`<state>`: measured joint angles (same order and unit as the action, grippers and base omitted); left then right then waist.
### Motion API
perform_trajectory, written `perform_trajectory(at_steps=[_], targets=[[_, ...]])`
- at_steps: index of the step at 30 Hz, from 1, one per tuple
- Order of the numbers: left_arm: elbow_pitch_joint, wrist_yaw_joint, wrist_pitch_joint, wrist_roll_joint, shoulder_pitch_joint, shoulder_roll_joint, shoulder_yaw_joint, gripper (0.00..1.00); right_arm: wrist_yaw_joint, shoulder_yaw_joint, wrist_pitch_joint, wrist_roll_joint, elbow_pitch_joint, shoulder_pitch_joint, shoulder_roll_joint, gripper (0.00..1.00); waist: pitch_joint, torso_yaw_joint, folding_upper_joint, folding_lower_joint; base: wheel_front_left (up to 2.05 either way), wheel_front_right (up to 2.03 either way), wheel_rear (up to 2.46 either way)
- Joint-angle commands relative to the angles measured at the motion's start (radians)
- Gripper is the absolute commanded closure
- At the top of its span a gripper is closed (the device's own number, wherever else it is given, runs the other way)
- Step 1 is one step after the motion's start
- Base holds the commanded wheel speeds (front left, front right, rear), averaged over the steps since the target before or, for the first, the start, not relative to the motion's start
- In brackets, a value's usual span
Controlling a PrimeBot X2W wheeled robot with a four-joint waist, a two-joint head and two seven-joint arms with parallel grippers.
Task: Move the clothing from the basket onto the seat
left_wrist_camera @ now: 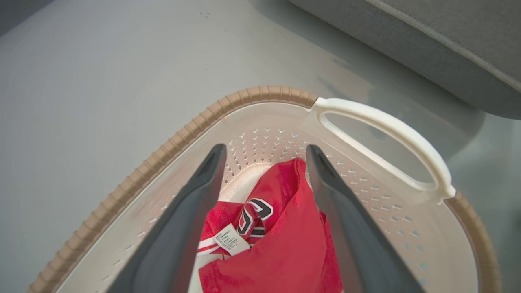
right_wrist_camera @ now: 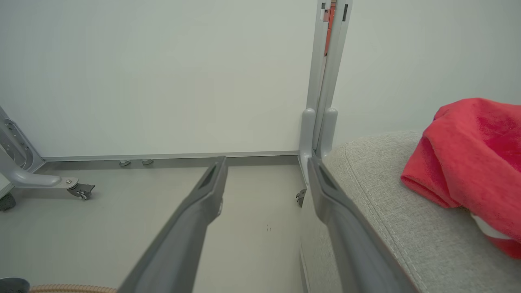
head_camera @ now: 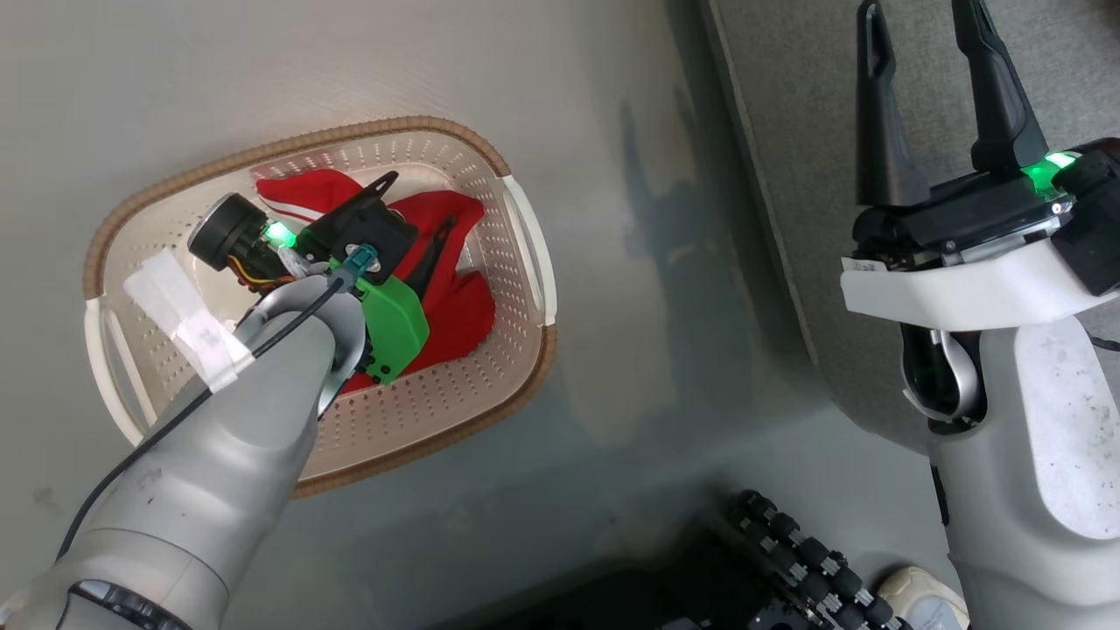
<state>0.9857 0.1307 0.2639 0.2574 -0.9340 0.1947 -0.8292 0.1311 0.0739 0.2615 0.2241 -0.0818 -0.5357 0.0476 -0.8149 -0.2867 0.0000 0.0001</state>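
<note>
one garment (right_wrist_camera: pixel 468 162) is already laid on the seat (right_wrist_camera: pixel 386 211); the other garment (left_wrist_camera: pixel 285 228) is left in the basket (left_wrist_camera: pixel 183 134), with left gripper (left_wrist_camera: pixel 265 150) and right gripper (head_camera: pixel 917 17) jaws spread wide, empty.

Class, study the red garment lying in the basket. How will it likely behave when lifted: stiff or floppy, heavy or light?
The red garment lies crumpled in soft folds, so it will probably droop and hang loosely. The fabric looks thin, so likely light for its size. Trailing ends might drag on the rim of the basket.
</note>
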Motion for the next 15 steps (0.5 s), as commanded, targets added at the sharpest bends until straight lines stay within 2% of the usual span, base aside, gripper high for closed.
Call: perform_trajectory(at_steps=[1,15], targets=[[0.012,0.000,0.001,0.019,-0.032,0.003,-0.012,0.00,-0.001,0.000,0.001,0.006,-0.009,-0.016,0.001,0.00,-0.059,-0.016,0.0000,-0.0001,0.00,0.00,0.00],[0.169,0.000,-0.028,0.119,-0.135,-0.011,-0.200,0.00,-0.001,-0.004,0.001,0.018,-0.037,-0.029,0.001,0.00,-0.172,-0.016,0.0000,-0.0001,0.00,0.00,0.00]])
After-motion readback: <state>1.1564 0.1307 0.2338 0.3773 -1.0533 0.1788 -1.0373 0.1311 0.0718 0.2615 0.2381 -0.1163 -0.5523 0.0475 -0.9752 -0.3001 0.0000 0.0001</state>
